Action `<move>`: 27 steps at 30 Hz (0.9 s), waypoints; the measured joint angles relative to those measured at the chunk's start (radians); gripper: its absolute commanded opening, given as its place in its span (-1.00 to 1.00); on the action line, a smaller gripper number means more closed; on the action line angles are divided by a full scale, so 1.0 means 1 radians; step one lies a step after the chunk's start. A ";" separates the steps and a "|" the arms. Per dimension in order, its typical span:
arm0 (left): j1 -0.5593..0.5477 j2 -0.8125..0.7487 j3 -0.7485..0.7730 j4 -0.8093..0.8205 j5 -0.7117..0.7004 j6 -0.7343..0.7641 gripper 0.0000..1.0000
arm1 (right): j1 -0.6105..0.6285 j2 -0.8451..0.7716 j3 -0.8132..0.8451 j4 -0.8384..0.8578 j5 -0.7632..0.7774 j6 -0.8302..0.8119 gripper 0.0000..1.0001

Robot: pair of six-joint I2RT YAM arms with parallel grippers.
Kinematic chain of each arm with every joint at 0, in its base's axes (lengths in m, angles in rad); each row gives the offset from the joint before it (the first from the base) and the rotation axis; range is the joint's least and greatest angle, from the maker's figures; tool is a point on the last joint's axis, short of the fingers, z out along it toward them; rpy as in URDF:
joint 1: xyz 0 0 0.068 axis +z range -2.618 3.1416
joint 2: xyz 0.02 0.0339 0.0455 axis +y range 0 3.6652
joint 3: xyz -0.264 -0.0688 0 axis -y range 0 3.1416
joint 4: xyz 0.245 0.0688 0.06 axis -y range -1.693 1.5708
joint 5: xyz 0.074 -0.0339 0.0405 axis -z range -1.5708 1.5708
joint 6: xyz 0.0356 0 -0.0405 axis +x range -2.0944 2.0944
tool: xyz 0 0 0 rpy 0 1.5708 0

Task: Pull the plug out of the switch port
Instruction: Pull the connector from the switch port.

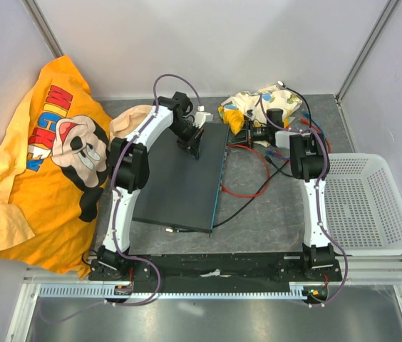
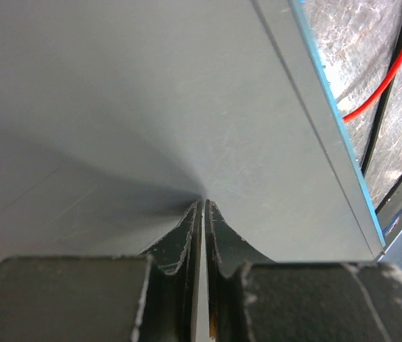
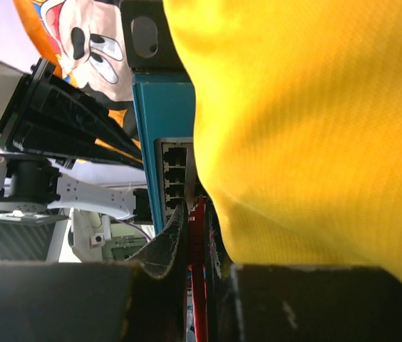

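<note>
Bracing large flat dark grey metal switch [image 1: 176,185] at table centre: left gripper [image 2: 202,204], jaws together, empty, pressing lid. Right gripper [image 3: 195,208] at switch's 1 o'clock corner, clamped on thin red cable [image 3: 198,285] by teal port row [image 3: 175,174]. Plug hidden behind fingers, judged not yet out; pull remains.

top: overhead, facing down, far | 2 wrists: close-up | shared: switch [image 1: 187,189]

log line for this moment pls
left pincer: shut, tips on switch top | right pincer: shut on red cable at ports
</note>
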 measured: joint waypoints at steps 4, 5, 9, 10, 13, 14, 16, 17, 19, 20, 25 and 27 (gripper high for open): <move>-0.011 0.000 -0.009 0.005 0.002 0.001 -0.75 | 0.002 -0.011 0.007 -0.073 0.031 -0.061 -0.99; -0.012 0.000 -0.010 0.006 0.002 0.001 -0.76 | 0.003 -0.014 0.006 -0.083 0.039 -0.071 -0.99; -0.011 0.000 -0.013 0.010 0.003 0.001 -0.76 | 0.004 -0.016 0.011 -0.108 0.046 -0.090 -1.00; -0.011 0.000 -0.013 0.010 0.003 0.001 -0.76 | 0.004 -0.016 0.014 -0.114 0.045 -0.095 -0.99; -0.011 0.000 -0.014 0.010 0.003 0.001 -0.76 | 0.004 -0.014 0.020 -0.124 0.043 -0.100 -0.99; -0.011 0.000 -0.015 0.010 0.003 0.001 -0.76 | 0.004 -0.014 0.020 -0.125 0.043 -0.101 -1.00; -0.011 0.000 -0.015 0.011 0.003 0.001 -0.76 | 0.004 -0.014 0.020 -0.125 0.042 -0.101 -1.00; -0.011 0.000 -0.015 0.011 0.003 0.001 -0.76 | 0.004 -0.014 0.020 -0.125 0.042 -0.101 -1.00; -0.011 0.000 -0.015 0.011 0.003 0.001 -0.76 | 0.004 -0.014 0.019 -0.125 0.042 -0.102 -1.00; -0.011 0.000 -0.015 0.011 0.003 0.001 -0.76 | 0.003 -0.016 0.014 -0.120 0.043 -0.103 -0.99; -0.011 0.000 -0.015 0.009 0.003 0.001 -0.76 | -0.002 -0.044 -0.044 -0.059 0.062 -0.132 -1.00; -0.012 0.000 -0.015 0.008 0.005 0.001 -0.76 | -0.002 -0.055 -0.066 -0.041 0.066 -0.150 -1.00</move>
